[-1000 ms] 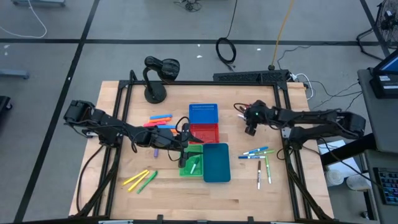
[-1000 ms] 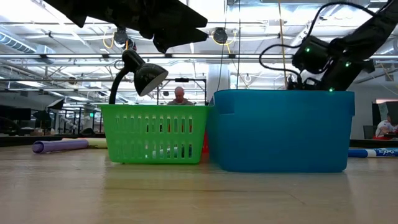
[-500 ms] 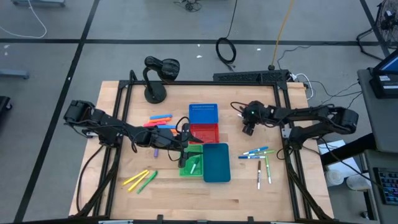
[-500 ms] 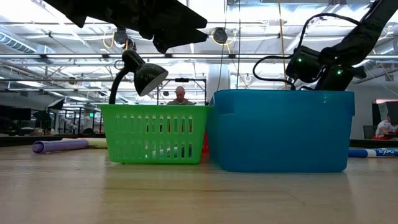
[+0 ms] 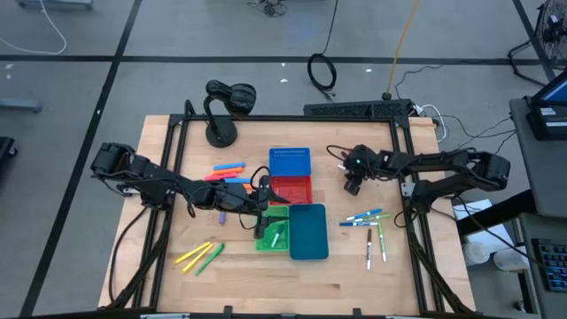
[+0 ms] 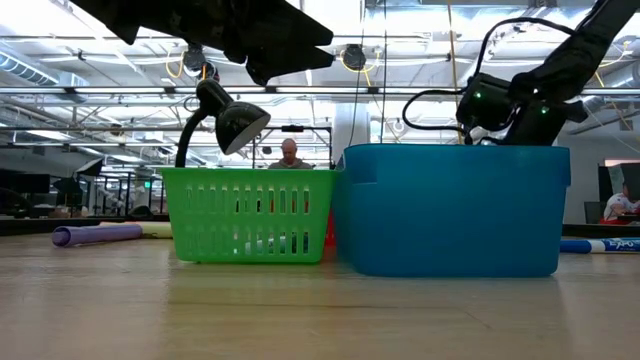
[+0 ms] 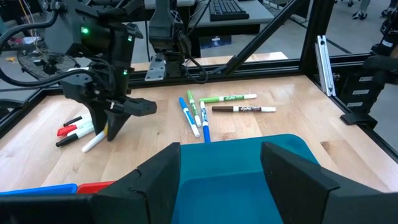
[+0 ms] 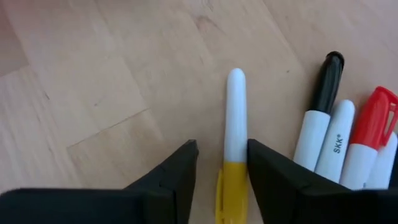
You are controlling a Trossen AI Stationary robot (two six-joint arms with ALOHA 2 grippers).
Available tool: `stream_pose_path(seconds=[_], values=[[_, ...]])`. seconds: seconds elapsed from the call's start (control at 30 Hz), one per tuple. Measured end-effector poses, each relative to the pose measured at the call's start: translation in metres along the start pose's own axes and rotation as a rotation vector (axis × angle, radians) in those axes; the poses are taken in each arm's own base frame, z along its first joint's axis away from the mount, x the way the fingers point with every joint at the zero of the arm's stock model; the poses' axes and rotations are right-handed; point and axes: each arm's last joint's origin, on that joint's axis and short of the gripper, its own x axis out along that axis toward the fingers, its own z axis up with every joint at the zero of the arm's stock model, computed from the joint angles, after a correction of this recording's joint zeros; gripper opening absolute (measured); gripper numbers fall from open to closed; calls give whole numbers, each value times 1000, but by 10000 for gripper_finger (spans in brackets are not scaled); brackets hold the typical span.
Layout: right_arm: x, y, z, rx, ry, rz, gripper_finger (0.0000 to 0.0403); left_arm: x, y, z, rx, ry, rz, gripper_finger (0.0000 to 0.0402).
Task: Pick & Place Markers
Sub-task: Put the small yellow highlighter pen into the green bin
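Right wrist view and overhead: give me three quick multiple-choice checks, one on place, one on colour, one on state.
1. Where is the right gripper?
A. over the teal bin
B. right of the red bin, down at the table
C. by the lamp

2. What colour is the cap of the marker between its fingers?
A. yellow
B. blue
C. green

3. How does that marker lie?
A. upright
B. in a bin
C. flat on the table

Answers:
1 B: the overhead view shows it beside the red bin.
2 A: yellow shows at the near end.
3 C: it rests on the wooden table.
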Motion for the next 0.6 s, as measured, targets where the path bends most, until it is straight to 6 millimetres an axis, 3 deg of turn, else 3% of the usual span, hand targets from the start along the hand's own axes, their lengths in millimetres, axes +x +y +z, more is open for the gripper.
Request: stream_pose_path(seconds=[0.23, 0.43, 0.6], values=[[0, 0, -1, 48, 5, -16, 27, 0, 0, 0, -1, 0, 0, 228], [0, 1, 1, 69, -11, -15, 24, 0, 0, 0, -2, 0, 0, 228], [-6, 10, 12, 49, -151, 5, 24, 0, 0, 0, -7, 0, 0, 228]])
